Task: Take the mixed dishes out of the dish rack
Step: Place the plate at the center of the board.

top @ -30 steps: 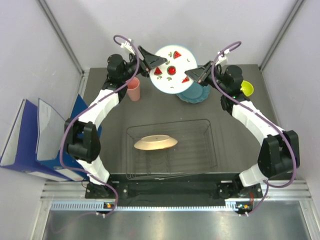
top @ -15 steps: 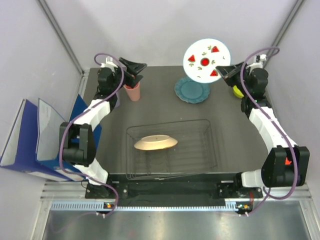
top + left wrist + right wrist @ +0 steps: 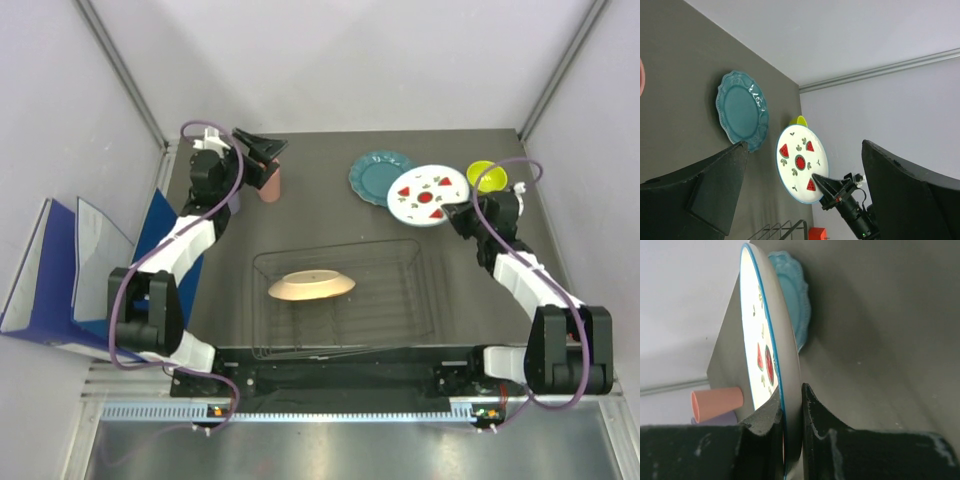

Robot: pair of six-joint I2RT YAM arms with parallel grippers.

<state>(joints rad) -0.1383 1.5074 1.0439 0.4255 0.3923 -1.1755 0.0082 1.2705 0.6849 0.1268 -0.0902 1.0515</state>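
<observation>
My right gripper (image 3: 462, 212) is shut on the rim of the white plate (image 3: 428, 194) with red watermelon marks, holding it tilted low over the table. It hangs between the teal scalloped plate (image 3: 378, 177) and the yellow-green bowl (image 3: 487, 177). In the right wrist view both fingers pinch the plate's edge (image 3: 790, 385). My left gripper (image 3: 260, 145) stands open and empty above the salmon-pink cup (image 3: 268, 184). The peach plate (image 3: 311, 285) lies in the wire dish rack (image 3: 400, 250).
Blue binders (image 3: 70, 270) lean against the left wall beside the table. A lavender cup (image 3: 715, 418) shows just left of the salmon-pink one. The cell's grey walls close in at the back and on both sides.
The left gripper drew back from the white plate to the left. The right arm carried the plate rightward and down to beside the teal plate.
</observation>
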